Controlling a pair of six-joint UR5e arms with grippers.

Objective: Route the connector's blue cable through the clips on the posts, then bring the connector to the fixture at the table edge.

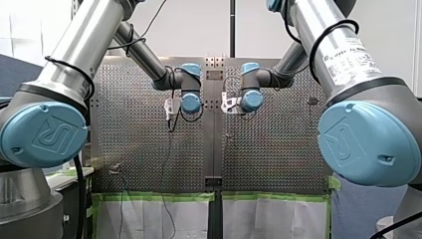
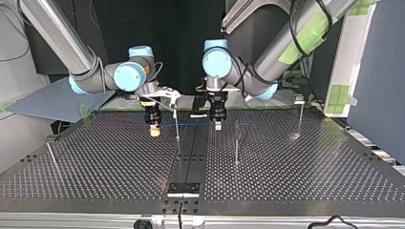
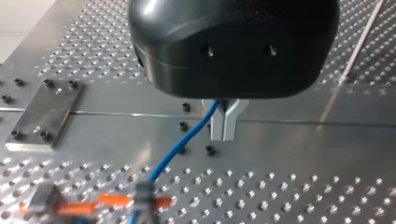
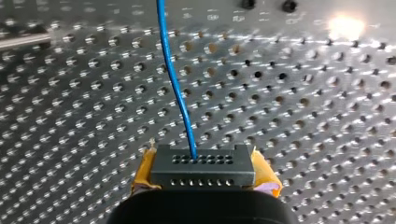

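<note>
My right tool pinches the black connector between its yellow pads, above the perforated tabletop; the blue cable leaves the connector's face and runs ahead; my left tool has its metal fingers pressed together on that cable; in the top view, the fixture sits at the near edge, well apart from both tools.

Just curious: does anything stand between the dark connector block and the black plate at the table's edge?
Nothing visible does. From the dark grey connector block in my right gripper to the black fixture plate lies bare perforated table; a thin metal post stands beside.
</note>
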